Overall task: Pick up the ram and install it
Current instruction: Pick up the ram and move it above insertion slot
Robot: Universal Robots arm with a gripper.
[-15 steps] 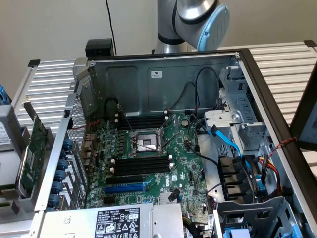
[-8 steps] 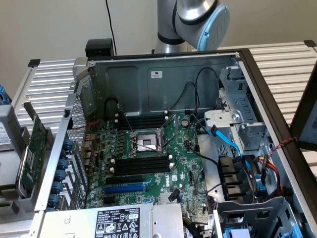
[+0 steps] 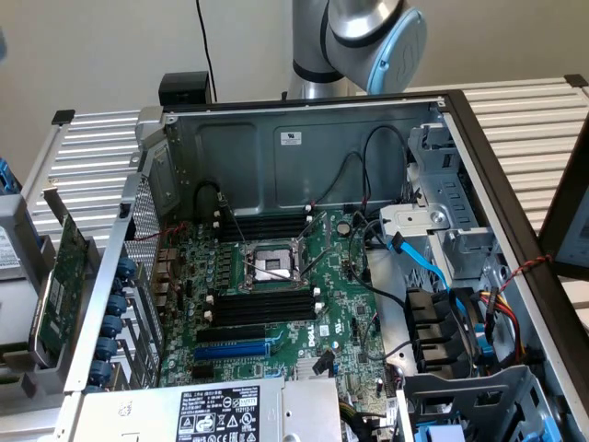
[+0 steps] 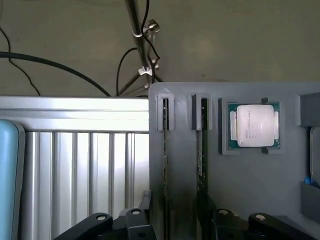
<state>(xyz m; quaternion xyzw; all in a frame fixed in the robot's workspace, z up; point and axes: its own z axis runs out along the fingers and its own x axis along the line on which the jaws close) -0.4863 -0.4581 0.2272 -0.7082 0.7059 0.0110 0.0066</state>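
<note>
1. End effector (image 4: 175, 212) hangs released and empty, low over the grey holder tray (image 4: 250, 190).
2. Ram (image 4: 202, 150) stands on edge in a tray slot, ungrasped, near the CPU (image 4: 254, 125).
3. Motherboard memory slots (image 3: 262, 304) look empty, so pickup and installation both remain.

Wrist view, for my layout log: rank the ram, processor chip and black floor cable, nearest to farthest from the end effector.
1. The ram, slotted in the tray, at the end effector.
2. The processor chip, in the tray's square pocket.
3. The black cable, on the floor beyond.
</note>
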